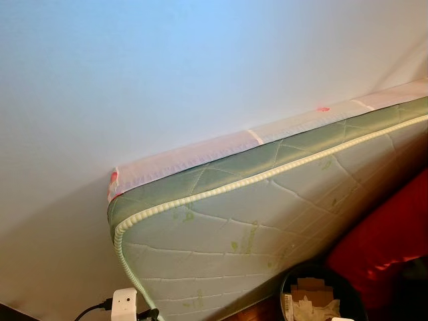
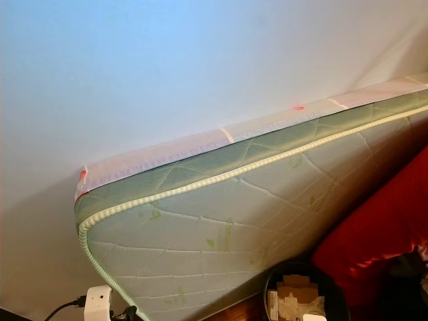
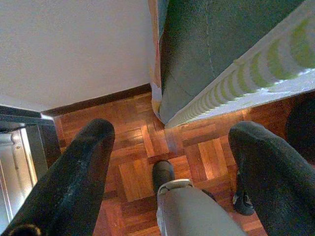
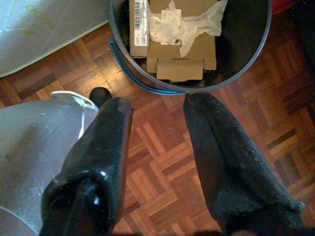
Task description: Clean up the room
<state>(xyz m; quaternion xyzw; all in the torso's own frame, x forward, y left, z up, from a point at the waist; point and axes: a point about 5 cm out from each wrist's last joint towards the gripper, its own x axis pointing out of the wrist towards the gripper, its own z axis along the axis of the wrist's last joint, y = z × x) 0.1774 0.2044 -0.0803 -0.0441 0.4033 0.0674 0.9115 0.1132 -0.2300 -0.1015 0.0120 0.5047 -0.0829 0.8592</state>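
A white plug (image 1: 124, 304) sat low by the wall; a quilted mattress (image 1: 267, 221) leaned upright against it; the bin (image 4: 189, 44) beside it held cardboard and paper, so some tidying looked done; the left gripper (image 3: 170, 162) and right gripper (image 4: 157, 142) hung released, empty.

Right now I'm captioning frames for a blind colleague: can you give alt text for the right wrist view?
The right gripper, fingers open and holding nothing, hangs over parquet floor just short of a round black bin containing cardboard pieces and crumpled white paper. A pale quilted mattress fills one corner.
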